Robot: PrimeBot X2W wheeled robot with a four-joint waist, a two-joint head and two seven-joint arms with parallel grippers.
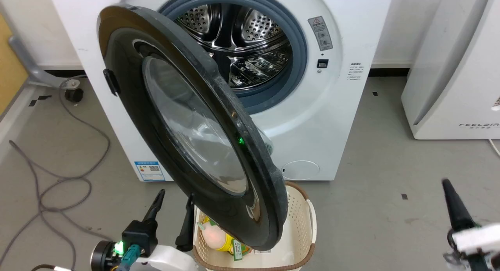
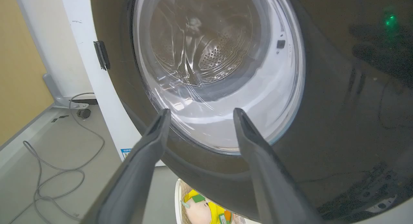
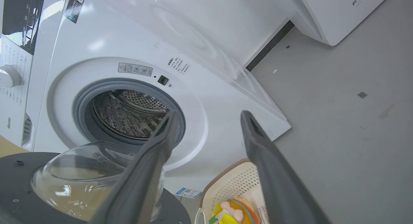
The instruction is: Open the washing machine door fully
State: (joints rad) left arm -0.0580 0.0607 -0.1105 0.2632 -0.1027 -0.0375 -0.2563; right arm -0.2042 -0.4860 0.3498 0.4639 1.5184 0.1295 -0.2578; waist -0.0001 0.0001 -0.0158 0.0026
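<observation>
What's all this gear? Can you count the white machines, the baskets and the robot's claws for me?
White machines: 2, the washing machine and the FEELBAIR appliance
Baskets: 1, the cream basket
Claws: 2, the left claw and the right claw, both open
Total: 5

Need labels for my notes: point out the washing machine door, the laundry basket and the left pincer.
washing machine door (image 1: pixel 191 126), head view, centre of its glass window.
laundry basket (image 1: pixel 297 224), head view, perforated right wall.
left pincer (image 1: pixel 175 194), head view, midway between its fingertips.

Glossy black door partly open
</observation>
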